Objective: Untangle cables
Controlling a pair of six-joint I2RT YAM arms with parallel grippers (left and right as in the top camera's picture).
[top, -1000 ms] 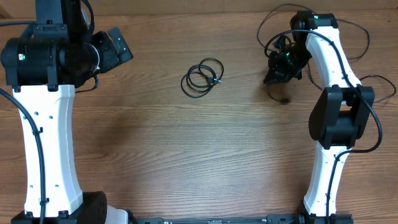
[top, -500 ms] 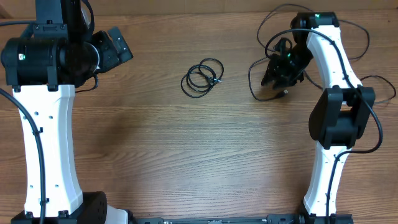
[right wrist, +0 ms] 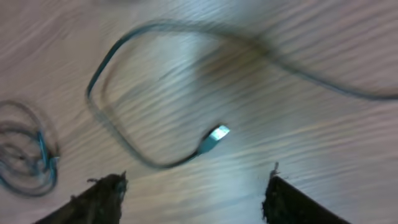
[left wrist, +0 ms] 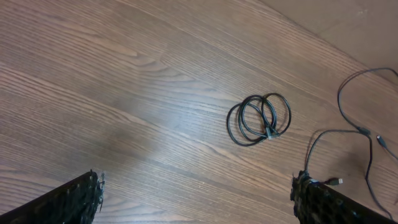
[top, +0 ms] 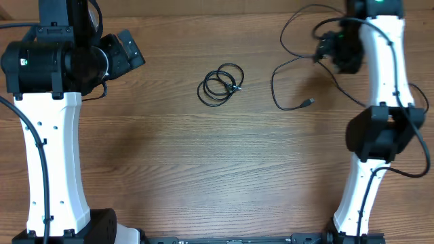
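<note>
Starting at the left, the left end effector hangs over the table, well to the left of the coiled cable. Its fingers are spread wide, and its wrist view shows only bare wood in the gap.

The coiled cable lies flat near the middle of the table as a small bundle of thin black overlapping loops. A plug end rests across the loops on their right side.

Right of the coiled cable and clear of it, a loose cable lies on the wood. Its silver-tipped plug sits right of the coil and a little nearer the arm bases. From the plug the cord curves back toward the coil, bends away from the bases, then runs rightward toward the right end effector.

Farther right than the coil and nearer the table's far edge, a second strand arcs in a thin black loop.

The right end effector hovers well right of the coiled cable with its fingers apart and nothing between them. Its blurred wrist view shows the plug on the table below the gap. Whether the loose cable touches this end effector cannot be told.
</note>
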